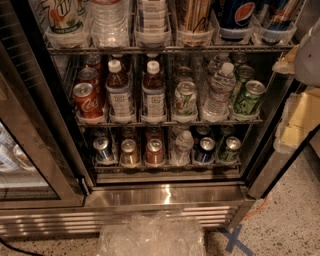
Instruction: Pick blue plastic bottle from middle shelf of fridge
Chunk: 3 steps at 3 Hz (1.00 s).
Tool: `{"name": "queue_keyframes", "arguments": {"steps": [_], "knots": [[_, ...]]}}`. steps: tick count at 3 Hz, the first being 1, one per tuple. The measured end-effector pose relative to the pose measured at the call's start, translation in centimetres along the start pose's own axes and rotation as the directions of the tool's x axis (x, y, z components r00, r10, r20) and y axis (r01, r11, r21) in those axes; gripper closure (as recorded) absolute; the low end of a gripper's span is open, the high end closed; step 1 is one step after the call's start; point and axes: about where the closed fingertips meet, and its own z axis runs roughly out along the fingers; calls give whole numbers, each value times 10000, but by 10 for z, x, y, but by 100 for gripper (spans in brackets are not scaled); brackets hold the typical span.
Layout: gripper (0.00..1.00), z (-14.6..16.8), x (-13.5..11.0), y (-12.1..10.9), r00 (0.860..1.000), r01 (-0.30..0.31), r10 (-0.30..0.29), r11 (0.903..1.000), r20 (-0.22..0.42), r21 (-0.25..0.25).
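Crinkled clear plastic [150,235] is lying on the speckled floor [285,225] right under my view, just in front of the fridge [165,196], whose glass door [35,150] is standing open to the left. I am looking at the blue plastic bottle [153,92]. It is standing upright at the front of the middle shelf [197,122] in a clear lane tray, with a white cap and dark brown liquid showing above a pale label with a dark square. A second bottle of the same kind [120,92] is standing just beside it on the left, and I cannot tell the two apart. Further left, red cola cans [88,100] are lining up front to back. To the right, a green-and-white can [185,100] is sitting next to the pair, then a clear ribbed water bottle [220,92], then green cans [248,97]. Above, Pepsi cans [235,12] are standing among other drinks. Below, the lowest rack is holding a line of cans and one small bottle [181,146]. My pincer [300,112] is showing only as a pale grey and yellowish shape at the right edge, outside the cabinet and well apart from the bottle. It is open. A blue tape cross [232,241] is sticking to the floor near the plastic.
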Motion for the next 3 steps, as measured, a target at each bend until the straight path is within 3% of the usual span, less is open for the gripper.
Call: {"name": "queue_keyframes", "arguments": {"steps": [1, 2, 3], "knots": [[0, 0, 0, 0, 10000, -4, 4, 10000, 2, 0], [0, 9, -15, 10, 9943, -967, 962, 9953, 454, 76], [0, 31, -49, 39, 9510, -2737, 2711, 9618, 1490, -33]]}}
